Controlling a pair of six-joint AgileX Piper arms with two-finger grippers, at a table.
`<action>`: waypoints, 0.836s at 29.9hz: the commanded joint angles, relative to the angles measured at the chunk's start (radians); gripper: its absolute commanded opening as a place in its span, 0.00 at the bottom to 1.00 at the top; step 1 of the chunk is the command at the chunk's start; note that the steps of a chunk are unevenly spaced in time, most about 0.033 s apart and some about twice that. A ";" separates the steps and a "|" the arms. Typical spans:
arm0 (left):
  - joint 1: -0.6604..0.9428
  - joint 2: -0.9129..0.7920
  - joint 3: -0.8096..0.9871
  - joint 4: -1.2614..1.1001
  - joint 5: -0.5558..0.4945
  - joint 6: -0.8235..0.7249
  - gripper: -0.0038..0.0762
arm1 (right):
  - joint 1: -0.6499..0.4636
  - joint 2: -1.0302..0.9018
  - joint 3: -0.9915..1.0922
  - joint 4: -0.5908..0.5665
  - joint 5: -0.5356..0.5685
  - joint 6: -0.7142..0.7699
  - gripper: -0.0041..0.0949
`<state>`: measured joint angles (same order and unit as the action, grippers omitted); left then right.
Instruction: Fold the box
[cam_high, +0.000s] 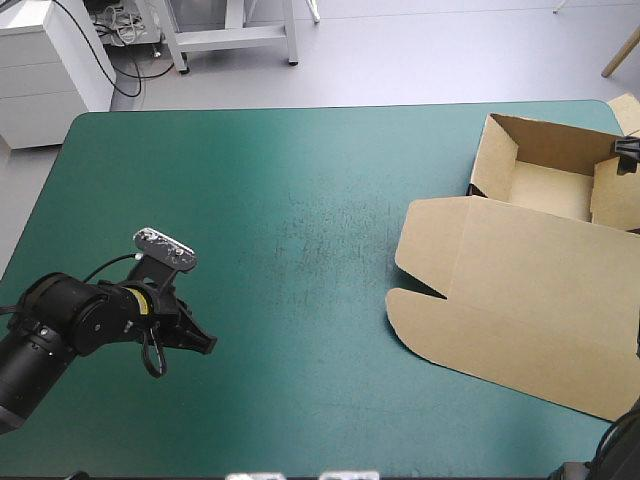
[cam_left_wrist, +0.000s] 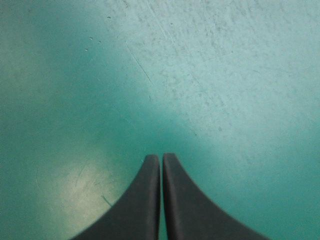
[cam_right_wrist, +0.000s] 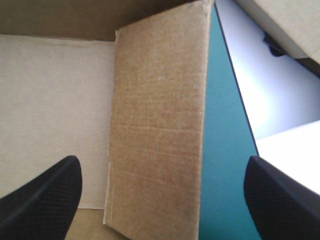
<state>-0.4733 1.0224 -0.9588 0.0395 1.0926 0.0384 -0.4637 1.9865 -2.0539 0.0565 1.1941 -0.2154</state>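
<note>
Left gripper (cam_high: 205, 343) hovers over the table (cam_high: 300, 200) at its left, fingers together, empty. The box (cam_high: 470, 250) sits far right, walls up, lid (cam_high: 530, 320) flat. Right gripper (cam_right_wrist: 162, 162) gapes astride 1 side wall (cam_right_wrist: 157, 100). Wall tucking, I'd say; next, pinch it squarely.

One box (cam_high: 520, 300), four fingers (cam_left_wrist: 142, 205), one table (cam_high: 250, 200)

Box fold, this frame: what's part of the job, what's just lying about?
Job:
box, open tray with its lid flat
right gripper, open, astride the tray's side wall
left gripper, shut, over bare teal-green cover

Lying about:
edge of more brown board past the cover's far right corner
</note>
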 joint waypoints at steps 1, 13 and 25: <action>-0.008 -0.016 -0.024 -0.004 -0.029 -0.012 0.04 | -0.008 -0.143 -0.034 0.049 -0.025 -0.005 0.75; -0.008 -0.016 -0.024 -0.004 -0.035 -0.012 0.04 | 0.010 -0.342 -0.030 0.307 -0.025 -0.009 0.03; -0.008 -0.088 0.015 -0.009 -0.044 -0.012 0.04 | 0.258 -0.573 0.227 0.309 -0.025 -0.073 0.02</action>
<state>-0.4733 0.9865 -0.9411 0.0376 1.0847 0.0384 -0.2662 1.5060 -1.8890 0.3425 1.2131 -0.2539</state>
